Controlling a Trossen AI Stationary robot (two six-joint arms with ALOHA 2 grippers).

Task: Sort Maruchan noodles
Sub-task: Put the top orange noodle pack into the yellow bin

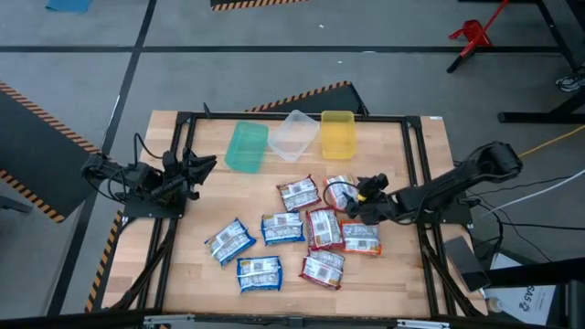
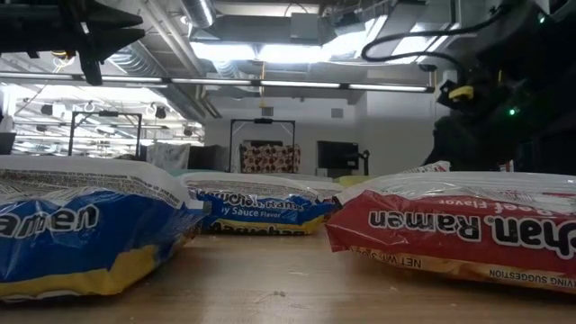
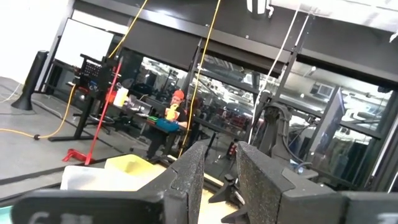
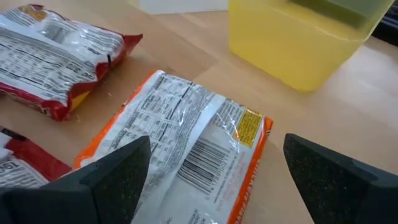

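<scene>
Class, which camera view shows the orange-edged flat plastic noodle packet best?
The right wrist view: the orange-edged flat plastic noodle packet fills it, back label and barcode up. The high view shows it small, partly under the right end effector. Other views don't clearly show it.

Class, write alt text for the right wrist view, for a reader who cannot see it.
The right claw hangs open just above an orange noodle packet lying label-side down on the wooden table, barcode showing. A red packet lies beside it, and a yellow bin stands beyond.
</scene>
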